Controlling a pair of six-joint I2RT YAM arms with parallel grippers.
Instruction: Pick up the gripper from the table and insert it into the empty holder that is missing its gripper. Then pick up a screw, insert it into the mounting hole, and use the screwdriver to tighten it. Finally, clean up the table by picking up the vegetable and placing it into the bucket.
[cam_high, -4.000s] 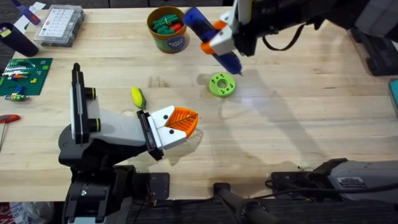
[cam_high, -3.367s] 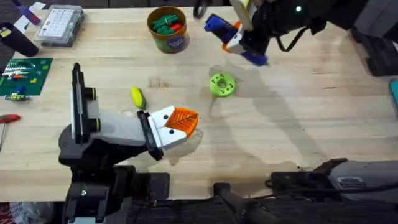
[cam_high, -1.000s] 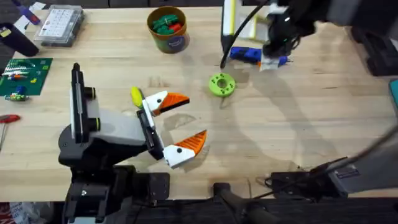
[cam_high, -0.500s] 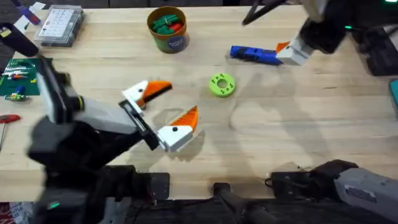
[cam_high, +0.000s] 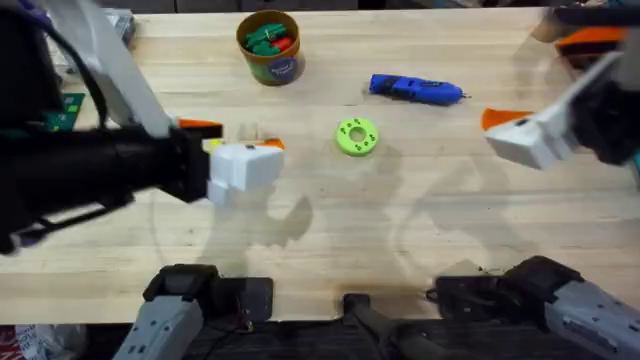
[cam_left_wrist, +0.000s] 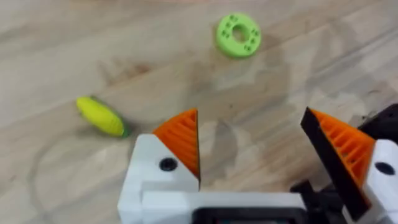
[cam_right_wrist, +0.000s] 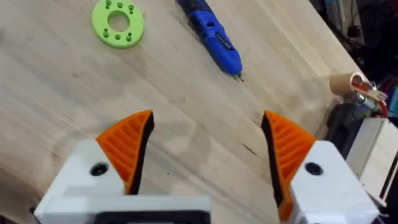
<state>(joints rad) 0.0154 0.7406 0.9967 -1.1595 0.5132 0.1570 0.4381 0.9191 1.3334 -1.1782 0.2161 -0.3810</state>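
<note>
Above the table, left gripper spread wide, empty, near vegetable; right gripper spread, empty.

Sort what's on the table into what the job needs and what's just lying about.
Needed for the job:
- blue screwdriver, lying flat
- yellow vegetable, on the wood ahead of the open left pincer
- green bucket, already holding green and red bits

Just lying about:
- green disc with holes
- clear plastic box at the far left
</note>
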